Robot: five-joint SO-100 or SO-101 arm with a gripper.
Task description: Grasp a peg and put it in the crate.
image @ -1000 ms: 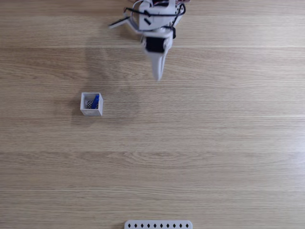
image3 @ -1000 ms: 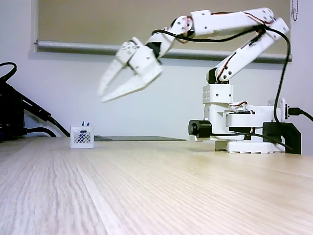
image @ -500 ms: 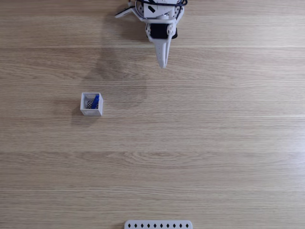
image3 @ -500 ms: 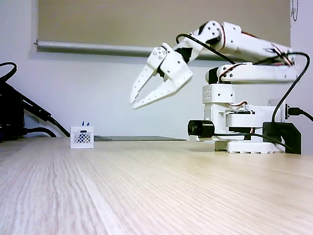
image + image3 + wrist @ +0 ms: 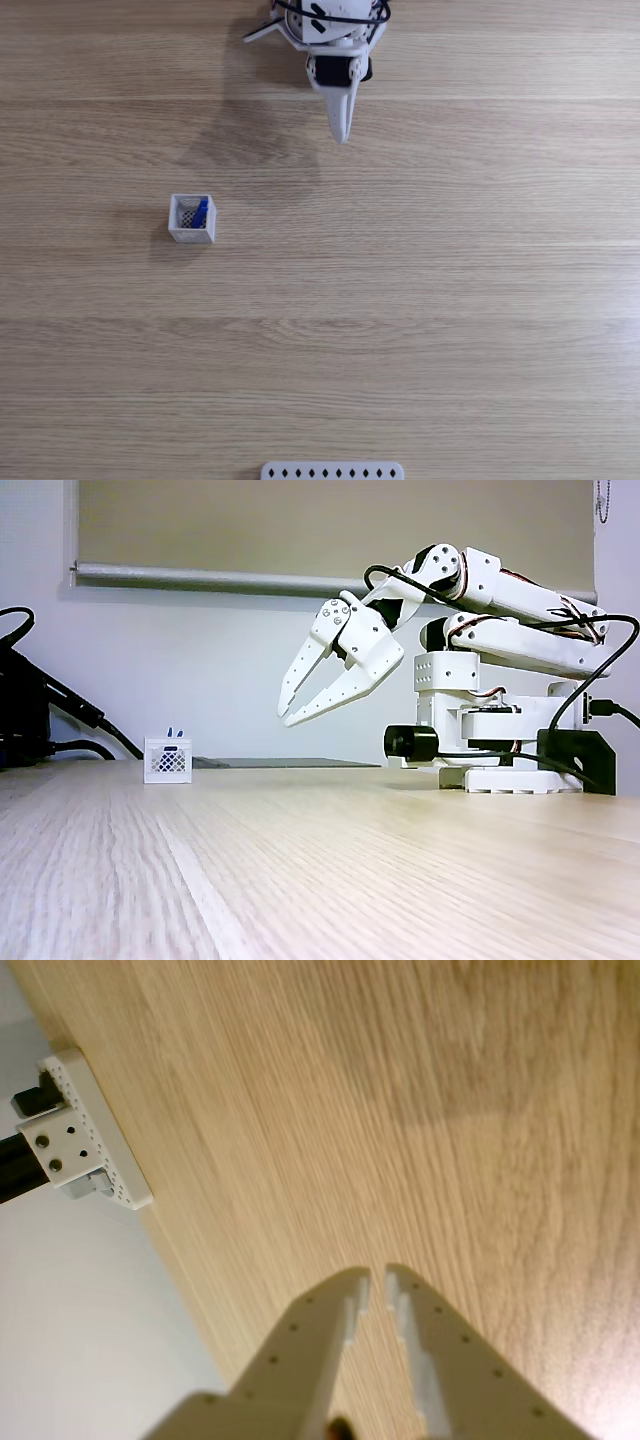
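The small white crate (image 5: 190,234) stands on the wooden table, left of centre in a fixed view from above. The blue peg (image 5: 201,211) lies inside it against the right wall. In a fixed view from the side, the crate (image 5: 167,761) sits far left and the peg's two tips (image 5: 174,731) poke above its rim. My gripper (image 5: 341,135) hangs in the air near the arm's base, well to the right of the crate (image 5: 286,715). In the wrist view its fingertips (image 5: 377,1278) leave only a thin slit, with nothing between them.
A long white perforated strip (image 5: 332,470) lies at the table's near edge, and it shows at the left of the wrist view (image 5: 95,1130). The arm's base (image 5: 500,735) stands at the right. Black cables (image 5: 40,715) lie at the far left.
The arm has folded back toward its base, carrying the gripper away from the crate and a little lower. The crate and the peg have not moved.
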